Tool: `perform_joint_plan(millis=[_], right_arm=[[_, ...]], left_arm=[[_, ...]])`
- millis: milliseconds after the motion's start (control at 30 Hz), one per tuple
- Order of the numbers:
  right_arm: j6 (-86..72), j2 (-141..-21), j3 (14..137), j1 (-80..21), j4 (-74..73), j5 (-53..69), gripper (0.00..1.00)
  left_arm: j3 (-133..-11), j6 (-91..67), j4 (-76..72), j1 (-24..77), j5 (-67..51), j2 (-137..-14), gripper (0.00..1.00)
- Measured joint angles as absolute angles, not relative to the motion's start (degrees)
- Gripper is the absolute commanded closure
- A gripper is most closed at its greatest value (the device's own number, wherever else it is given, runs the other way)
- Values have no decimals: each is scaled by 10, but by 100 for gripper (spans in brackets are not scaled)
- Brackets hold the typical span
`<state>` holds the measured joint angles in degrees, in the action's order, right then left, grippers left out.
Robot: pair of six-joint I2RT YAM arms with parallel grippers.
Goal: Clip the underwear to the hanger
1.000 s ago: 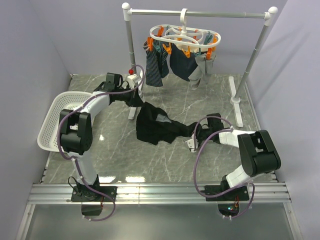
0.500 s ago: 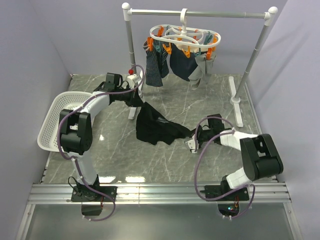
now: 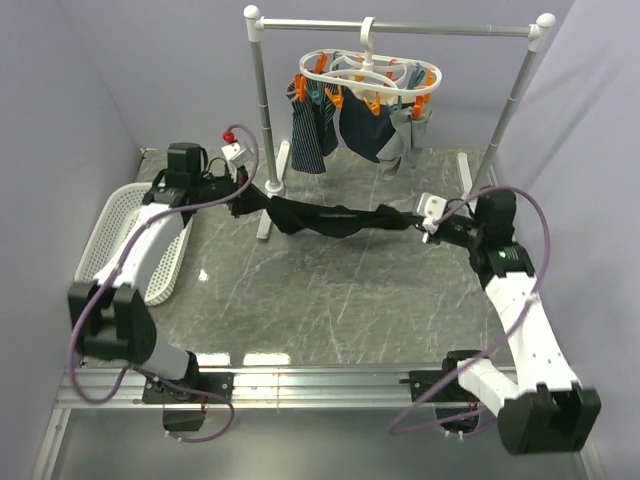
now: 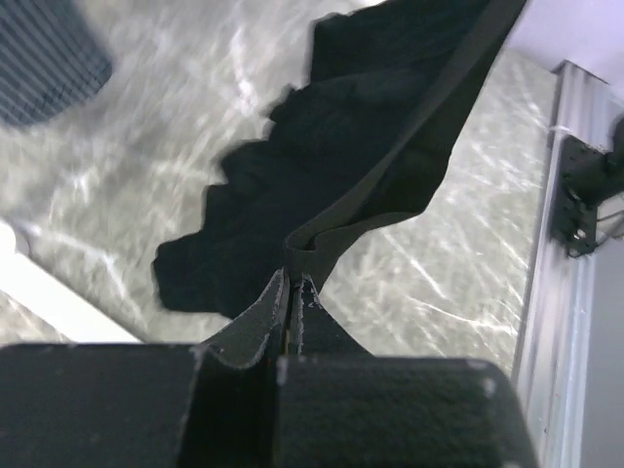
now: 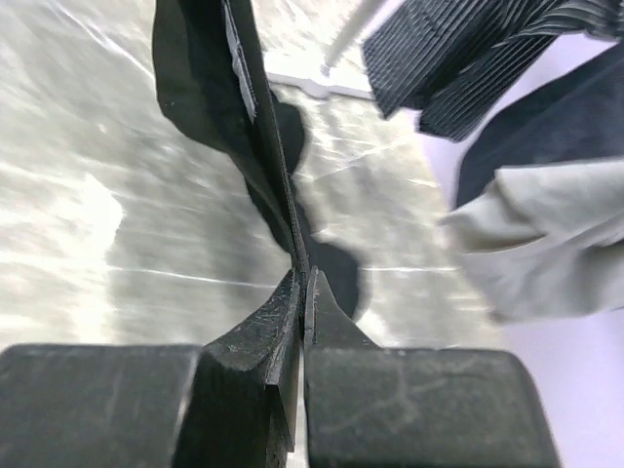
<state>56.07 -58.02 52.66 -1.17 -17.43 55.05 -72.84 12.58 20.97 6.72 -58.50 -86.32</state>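
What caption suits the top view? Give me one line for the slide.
The left tool and right tool pinch opposite ends of the black underwear, stretched between them before the hanger.

Bright even light; tabletop glare, motion-blurred wrist views.

Robot lab cell: plain walls [image 3: 90, 80], aluminium rail [image 3: 320, 385], marble-patterned table [image 3: 330, 300].

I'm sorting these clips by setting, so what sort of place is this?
Probably a walled robot test cell staged as a laundry-drying corner: a rail stand carrying a peg hanger with clothes clipped on, a white mesh basket, and black underwear stretched between the left gripper and right gripper.
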Motion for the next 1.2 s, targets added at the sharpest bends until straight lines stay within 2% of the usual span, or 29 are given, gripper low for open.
perform_joint_plan(millis=[167,333,500,700,867,1000,1033,1067,1100,1133,1167,1200], right_arm=[[434,-458,479,16,-219,562,100],[388,-380,434,25,-235,557,100],[390,-462,444,27,-223,546,100],[404,-628,530,30,-187,530,100],[468,-632,562,33,-176,539,100],[601,-604,525,34,-204,548,100],[639,-600,509,34,-217,547,91],[688,-599,488,35,-237,539,81],[734,-601,470,35,-256,529,70],[789,-607,448,36,-285,511,49],[828,-614,433,37,-310,494,44],[869,-622,418,40,-336,474,42]], left_arm=[[-689,178,238,72,-610,-749,100],[-642,247,287,93,-604,-680,100],[-631,292,298,112,-578,-708,100],[-712,311,284,115,-544,-834,100],[-784,358,292,116,-542,-856,100],[-762,446,335,140,-537,-821,99],[-744,471,351,154,-532,-812,97],[-717,503,358,175,-520,-801,93],[-690,533,375,195,-510,-793,72],[-661,567,395,215,-498,-789,60],[-634,596,418,237,-483,-789,50],[-608,623,442,259,-468,-790,27]])
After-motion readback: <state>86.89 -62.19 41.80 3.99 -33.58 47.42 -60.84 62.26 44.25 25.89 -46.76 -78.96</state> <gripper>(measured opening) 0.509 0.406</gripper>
